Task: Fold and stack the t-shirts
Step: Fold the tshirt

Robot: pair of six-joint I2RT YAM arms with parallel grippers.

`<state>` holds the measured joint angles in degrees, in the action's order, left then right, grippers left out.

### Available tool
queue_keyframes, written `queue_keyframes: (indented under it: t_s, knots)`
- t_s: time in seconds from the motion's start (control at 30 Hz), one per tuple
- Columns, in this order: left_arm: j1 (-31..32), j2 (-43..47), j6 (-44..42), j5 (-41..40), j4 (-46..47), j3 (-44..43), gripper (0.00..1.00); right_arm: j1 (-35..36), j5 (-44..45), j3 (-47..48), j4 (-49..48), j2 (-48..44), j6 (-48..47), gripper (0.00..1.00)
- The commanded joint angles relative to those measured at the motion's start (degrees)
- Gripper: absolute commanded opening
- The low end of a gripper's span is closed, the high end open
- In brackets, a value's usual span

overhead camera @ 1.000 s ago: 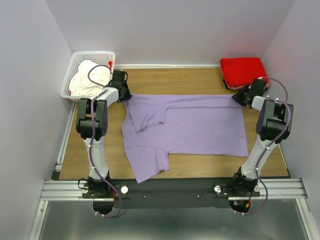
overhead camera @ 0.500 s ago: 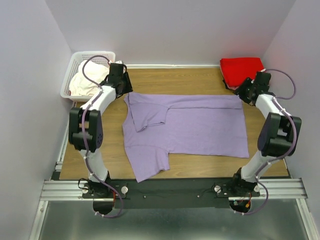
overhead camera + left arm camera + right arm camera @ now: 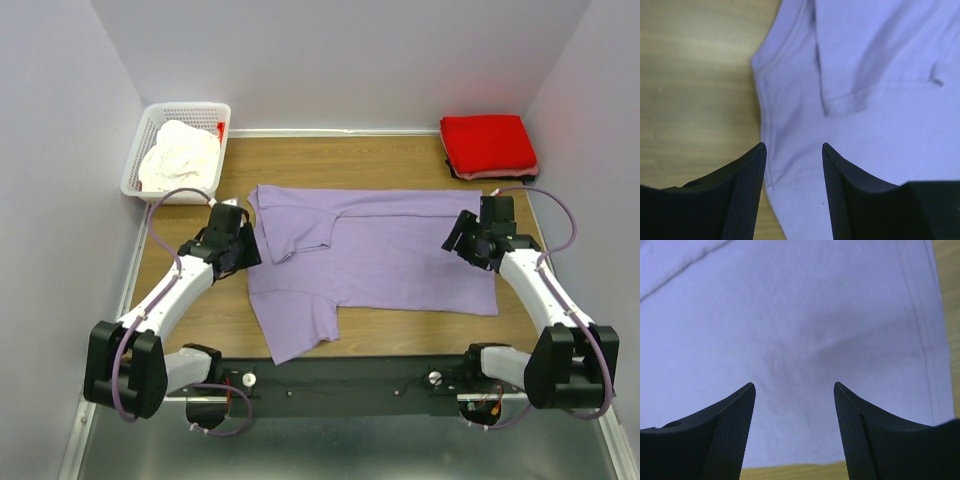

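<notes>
Left claw (image 3: 243,250) and right claw (image 3: 458,238) both part open, empty; I'd pinch the lavender shirt's (image 3: 400,255) side edges level.

Both arms drew back from the far side of the table (image 3: 350,160) and rose a little, elbows folded toward the near edge. The left gripper (image 3: 240,250), which had been up by the basket (image 3: 133,170), came to the left edge of the lavender t-shirt (image 3: 400,250). The right gripper (image 3: 458,238) left the lavender t-shirt's far right corner and ended over its right part. That shirt's far left corner had spread slightly outward.
</notes>
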<state>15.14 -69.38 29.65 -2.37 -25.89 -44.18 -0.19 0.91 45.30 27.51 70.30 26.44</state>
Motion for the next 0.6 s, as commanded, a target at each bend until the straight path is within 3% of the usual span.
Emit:
queue_keyframes:
  t_s: [0.0,0.57]
  knots:
    - [0.51,3.81,3.48,0.17,-5.92,2.61,0.57,0.01,1.64,-1.35,4.48,-4.11,-0.07,0.72]
    - [1.56,-9.01,2.17,0.71,-10.59,1.82,0.53,0.01,0.06,-1.62,4.13,-7.55,-1.04,0.75]
